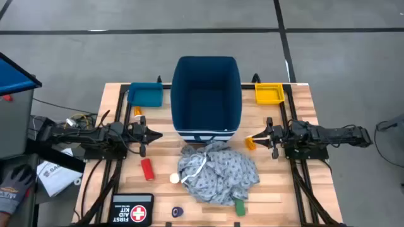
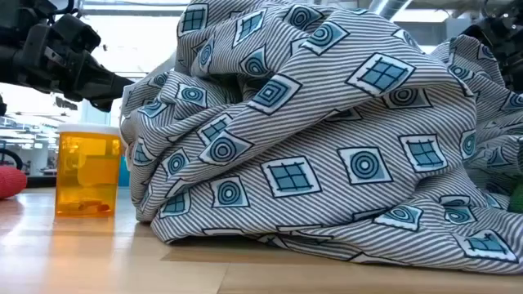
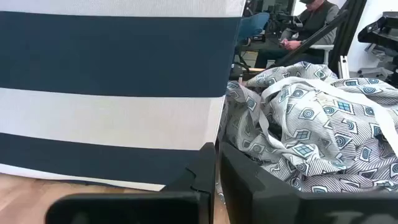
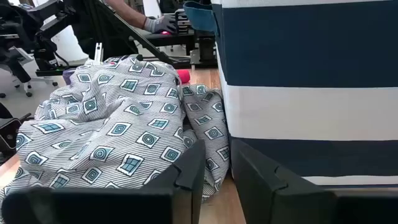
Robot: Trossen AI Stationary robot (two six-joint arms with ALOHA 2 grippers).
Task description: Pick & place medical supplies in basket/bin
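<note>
The grey patterned gown [image 1: 218, 171] lies bunched on the table in front of the tall dark blue bin [image 1: 207, 94], filling the low view [image 2: 327, 139]. Left of it stand a red cylinder [image 1: 146, 168] and an upright orange bottle with a white cap [image 1: 175, 178] [image 2: 88, 174]. A green cylinder [image 1: 239, 206] and a dark blue roll [image 1: 177, 212] lie near the table's near edge. My left gripper [image 1: 154, 133] [image 3: 217, 180] hovers shut, left of the bin. My right gripper [image 1: 250, 137] [image 4: 217, 180] hovers right of the bin with a narrow gap between its fingers, a small orange bottle [image 1: 250, 144] beside its tips.
A teal tray [image 1: 145, 94] sits at the far left of the table and a yellow tray [image 1: 269, 93] at the far right. The black FIRST AID KIT pouch [image 1: 132, 210] lies at the near left edge. A small orange item [image 1: 137, 111] lies by the teal tray. People show beyond the table.
</note>
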